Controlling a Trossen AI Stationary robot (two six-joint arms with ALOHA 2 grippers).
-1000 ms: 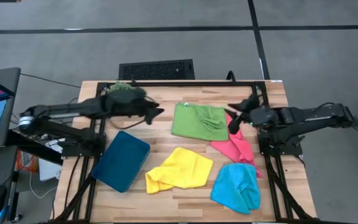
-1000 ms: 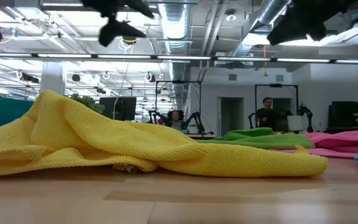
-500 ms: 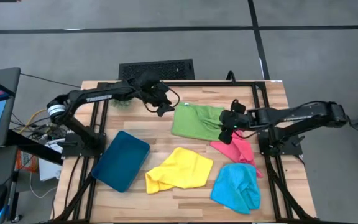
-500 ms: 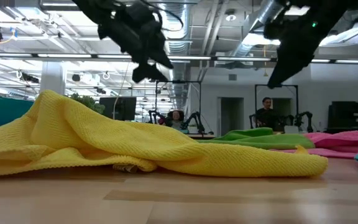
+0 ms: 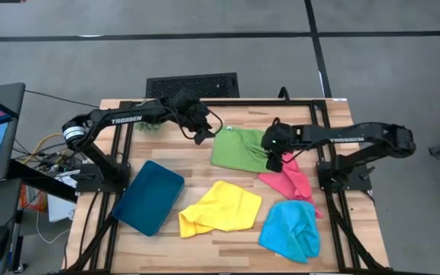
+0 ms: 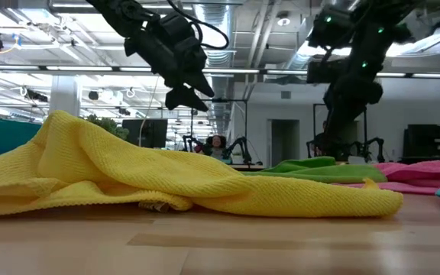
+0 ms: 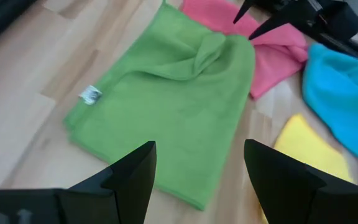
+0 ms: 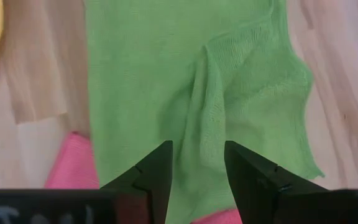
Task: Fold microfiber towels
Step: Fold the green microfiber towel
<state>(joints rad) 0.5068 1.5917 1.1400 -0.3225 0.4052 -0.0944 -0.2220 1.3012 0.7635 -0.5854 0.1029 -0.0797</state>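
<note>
High view: table (image 5: 228,237) carries four towels. Green towel (image 5: 243,149) at frame centre, yellow towel (image 5: 220,208) below it, blue towel (image 5: 290,228) lower right, pink towel (image 5: 290,179) between green and blue. Since a second ago both arms have swung inward. Left claw (image 5: 202,136), fingers part-open, now hangs by the green towel's upper-left corner. Right claw (image 5: 274,162), part-open and holding nothing, sits over its right edge. Left wrist view shows a white tag (image 7: 91,94) on the green towel. Right wrist view shows its raised crease.
</note>
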